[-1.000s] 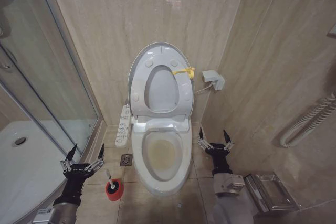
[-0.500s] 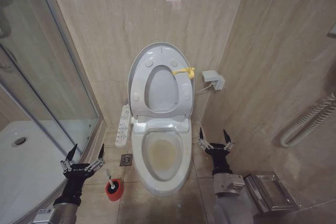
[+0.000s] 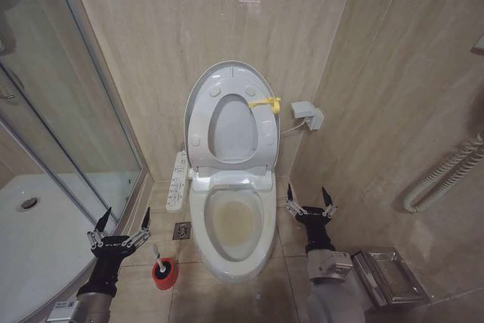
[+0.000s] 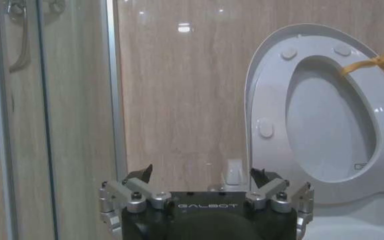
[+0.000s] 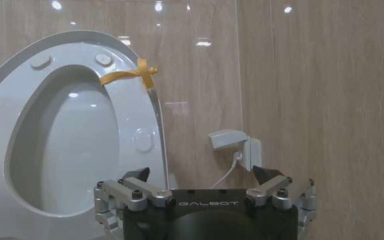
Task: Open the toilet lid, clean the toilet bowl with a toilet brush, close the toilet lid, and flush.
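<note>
Taking the toilet bowl (image 3: 231,225) as the landmark: nearest the robot and to the bowl's left, the left gripper (image 3: 121,221) hangs above the floor with its 2 fingers spread wide and nothing between them. The toilet brush (image 3: 161,266) stands on the floor tiles just beside the bowl's left flank, its thin white handle rising at a slight tilt out of the round red holder, a little toward the bowl from that gripper. On the bowl's right, at about the same depth, the right gripper (image 3: 309,199) is parked with its fingers also spread and empty.

The bowl itself sits open, its inside stained yellowish brown. Behind it the toilet lid (image 3: 198,104) stands raised against the wall with the ring seat folded up against it, the yellow tag (image 3: 266,103) at the rim on the bowl's right.

With the lid up, the step in hand looks to be fetching the brush, and the left gripper is the natural one for it. To do it well, I would bring the spread fingers down around the upper handle, not the holder, centre the thin stem between them before closing, and lift straight up so the red base stays on the floor. The handle is slim and may slip or swing, so a firm, square hold matters before carrying it over the rim.
</note>
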